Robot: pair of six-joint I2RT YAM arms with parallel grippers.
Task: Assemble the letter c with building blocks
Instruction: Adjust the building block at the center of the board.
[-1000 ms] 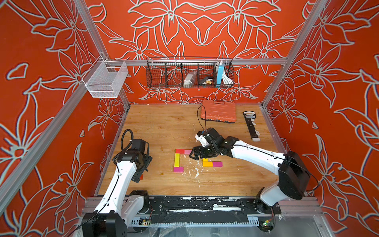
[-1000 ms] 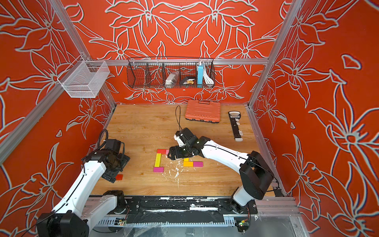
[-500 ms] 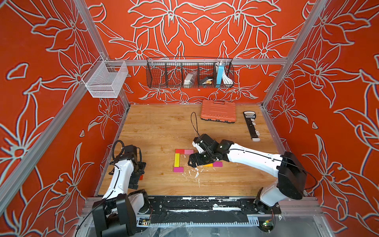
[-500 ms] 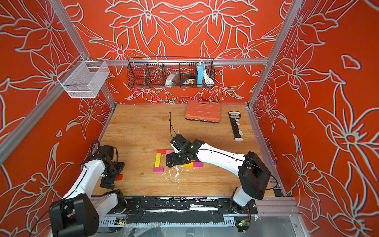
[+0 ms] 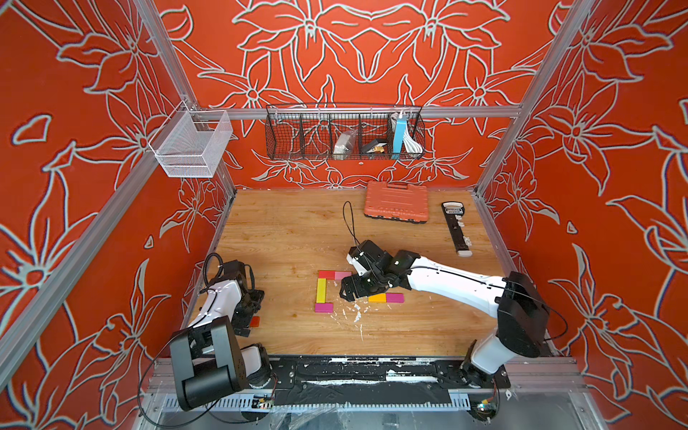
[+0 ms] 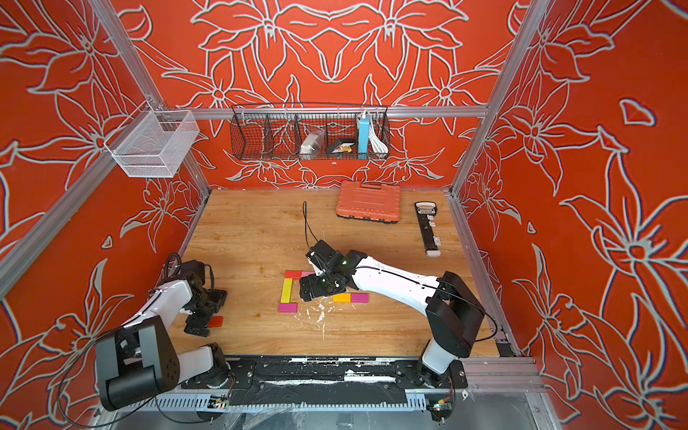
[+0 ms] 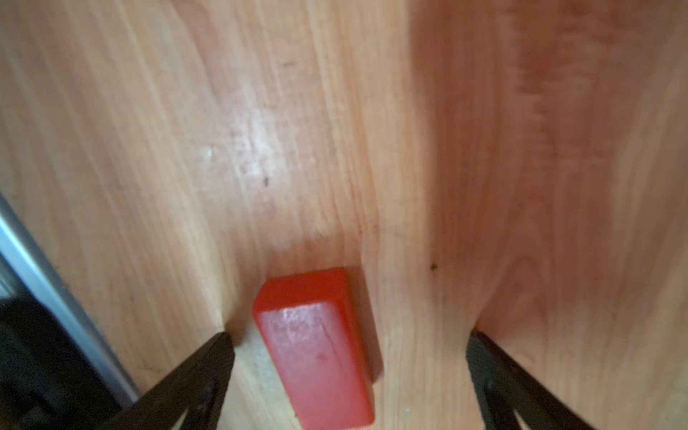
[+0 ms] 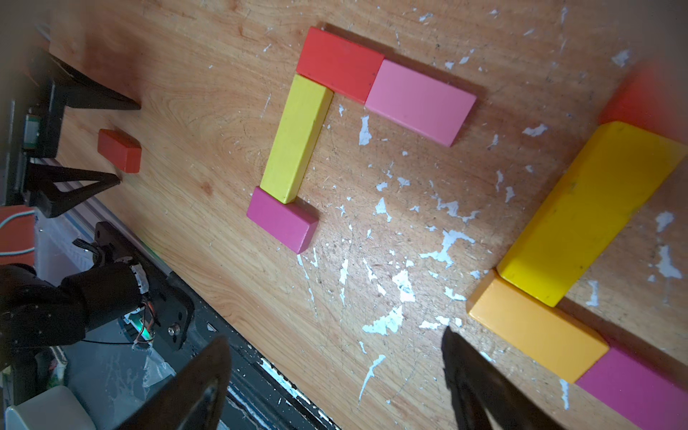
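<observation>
Robot test cell, floral walls (image 5: pixel 93 93), aluminium frame (image 5: pixel 465 111), wire basket (image 5: pixel 286 138)

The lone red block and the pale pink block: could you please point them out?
lone red block (image 7: pixel 316 353): left wrist view, middle of its top face.
pale pink block (image 8: pixel 420 100): right wrist view, middle of its top face.

The left arm (image 5: pixel 219 298) and the right arm (image 5: pixel 454 283) are clad in white shells and jointed with black housings. A thin black cable (image 5: pixel 355 240) is looped at the right wrist.
</observation>
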